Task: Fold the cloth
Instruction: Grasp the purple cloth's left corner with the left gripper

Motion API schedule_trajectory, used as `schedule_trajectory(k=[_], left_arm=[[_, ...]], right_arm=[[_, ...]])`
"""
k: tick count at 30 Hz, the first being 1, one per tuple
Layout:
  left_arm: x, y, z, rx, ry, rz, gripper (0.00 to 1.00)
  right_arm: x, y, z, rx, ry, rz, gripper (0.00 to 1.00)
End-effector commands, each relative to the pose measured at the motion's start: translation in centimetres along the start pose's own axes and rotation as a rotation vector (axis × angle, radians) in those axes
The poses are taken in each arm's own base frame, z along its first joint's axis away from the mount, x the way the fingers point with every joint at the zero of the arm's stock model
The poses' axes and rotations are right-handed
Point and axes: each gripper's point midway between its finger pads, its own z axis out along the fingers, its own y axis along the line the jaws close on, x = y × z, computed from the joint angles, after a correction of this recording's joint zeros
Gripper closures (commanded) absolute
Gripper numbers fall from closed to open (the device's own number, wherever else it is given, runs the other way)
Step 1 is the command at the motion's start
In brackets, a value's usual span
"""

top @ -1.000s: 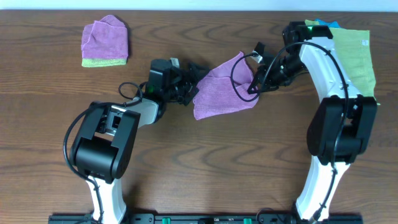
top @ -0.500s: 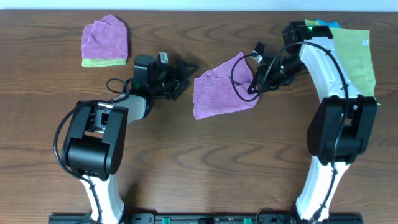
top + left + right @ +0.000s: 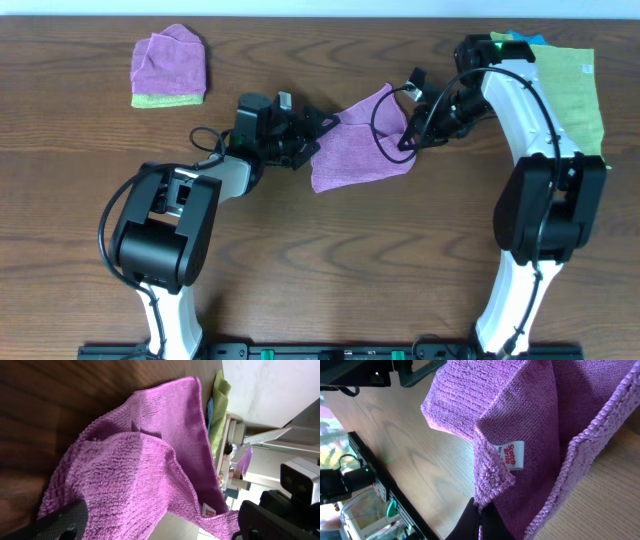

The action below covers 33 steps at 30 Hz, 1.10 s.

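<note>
The lilac cloth [image 3: 355,150] lies crumpled mid-table, its right corner lifted. My right gripper [image 3: 410,137] is shut on that corner; in the right wrist view the fingers [image 3: 480,516] pinch the cloth's [image 3: 520,405] hem just below the white tag [image 3: 511,454]. My left gripper [image 3: 312,135] is open at the cloth's left edge. In the left wrist view its fingers [image 3: 160,530] are spread wide, with the bunched cloth [image 3: 135,465] between them and the tag [image 3: 208,510] near the right finger.
A small folded purple wad [image 3: 168,60] sits on a yellow-green cloth at the back left. Another yellow-green cloth [image 3: 575,85] with a blue piece [image 3: 515,38] lies at the back right, under the right arm.
My left gripper drew back to the left, away from the cloth, then came back right to its left edge, still open. The right gripper has held still with the corner.
</note>
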Motion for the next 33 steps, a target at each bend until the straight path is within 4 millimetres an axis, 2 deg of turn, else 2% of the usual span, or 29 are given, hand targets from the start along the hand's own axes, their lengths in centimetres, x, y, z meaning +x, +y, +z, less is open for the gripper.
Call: schedule_trajectory(k=[1, 10, 16, 19, 27, 33], left_arm=[[-0.7, -0.4, 0.0, 0.007, -0.012, 0.031, 0.04], [-2.2, 0.1, -1.0, 0.009, -0.038, 0.042, 0.05], [-1.7, 1.3, -1.0, -0.038, -0.025, 0.032, 0.05], [-1.5, 1.2, -0.8, -0.039, -0.022, 0.034, 0.05], [0.6, 0.6, 0.6, -0.043, 0.013, 0.046, 0.05], [0.6, 0.2, 0.7, -0.030, 0.015, 0.038, 0.08]], right_arm=[[-0.3, 1.6, -0.6, -0.013, -0.023, -0.045, 0.99], [-0.3, 1.6, -0.6, -0.013, -0.023, -0.045, 0.98], [-0.3, 1.6, -0.6, -0.013, -0.024, -0.046, 0.98], [-0.3, 1.6, -0.6, -0.012, -0.025, -0.047, 0.99], [-0.3, 1.6, -0.6, -0.012, -0.025, -0.047, 0.98], [-0.3, 1.5, -0.6, -0.011, -0.025, -0.047, 0.99]])
